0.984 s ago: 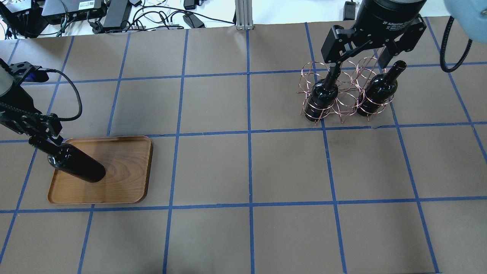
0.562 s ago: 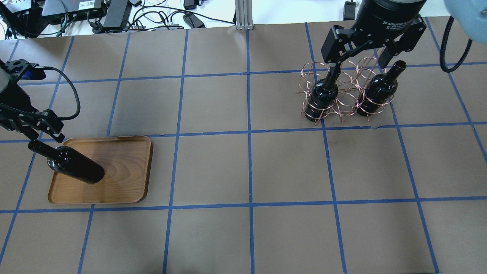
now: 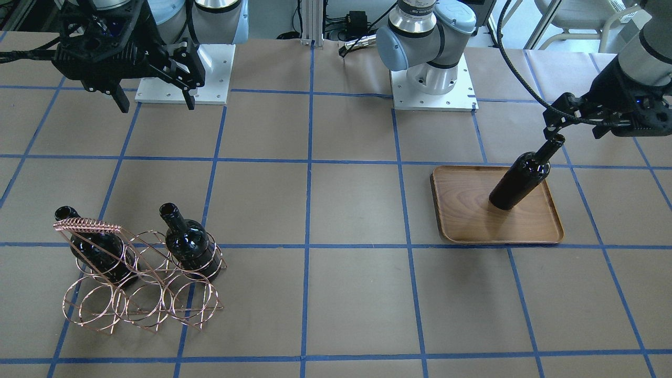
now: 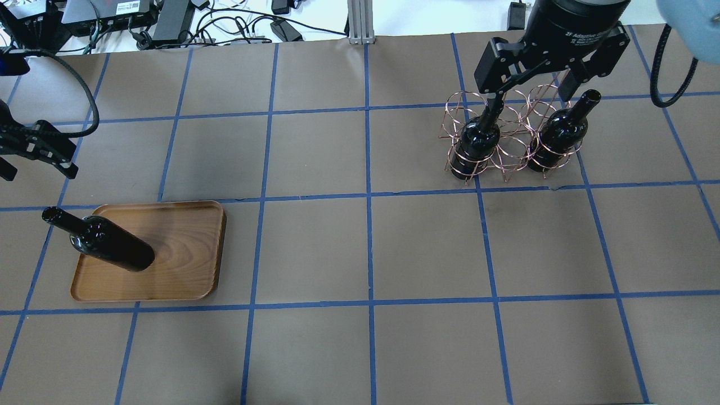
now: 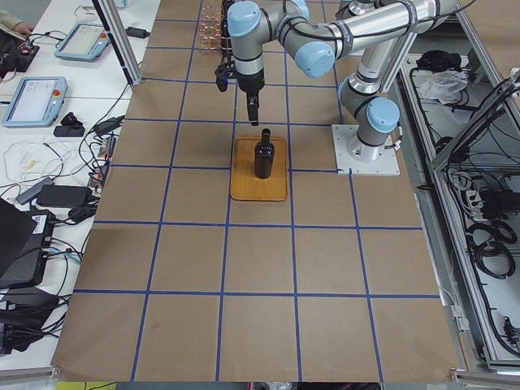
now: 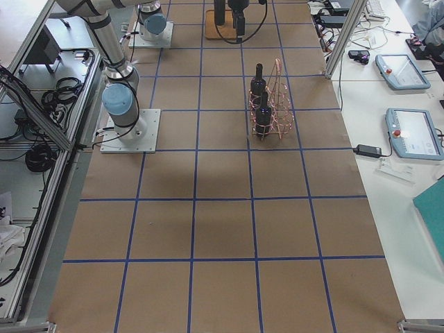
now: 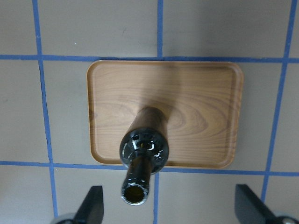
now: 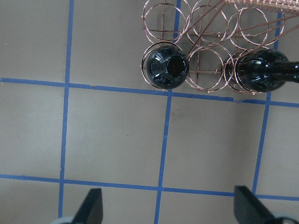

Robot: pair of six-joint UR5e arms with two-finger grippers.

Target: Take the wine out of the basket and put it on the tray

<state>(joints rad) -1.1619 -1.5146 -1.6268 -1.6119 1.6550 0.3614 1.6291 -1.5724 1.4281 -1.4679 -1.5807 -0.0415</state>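
One wine bottle (image 4: 107,247) stands upright on the wooden tray (image 4: 185,264), near its middle; it also shows in the front view (image 3: 520,178) and the left wrist view (image 7: 142,154). My left gripper (image 4: 34,167) is open and empty, above the bottle's mouth and clear of it. Two more wine bottles (image 4: 478,140) (image 4: 557,132) stand in the copper wire basket (image 4: 458,107) at the far right. My right gripper (image 4: 531,95) is open and empty, hovering above the basket (image 8: 208,28).
Brown paper with a blue tape grid covers the table (image 4: 365,253). The arm bases (image 3: 430,79) stand at the robot's edge. Cables and boxes (image 4: 169,22) lie beyond the far edge.
My left gripper has let go of the bottle's neck and lifted away from it. The bottle stays standing on the tray. The right arm has not moved.
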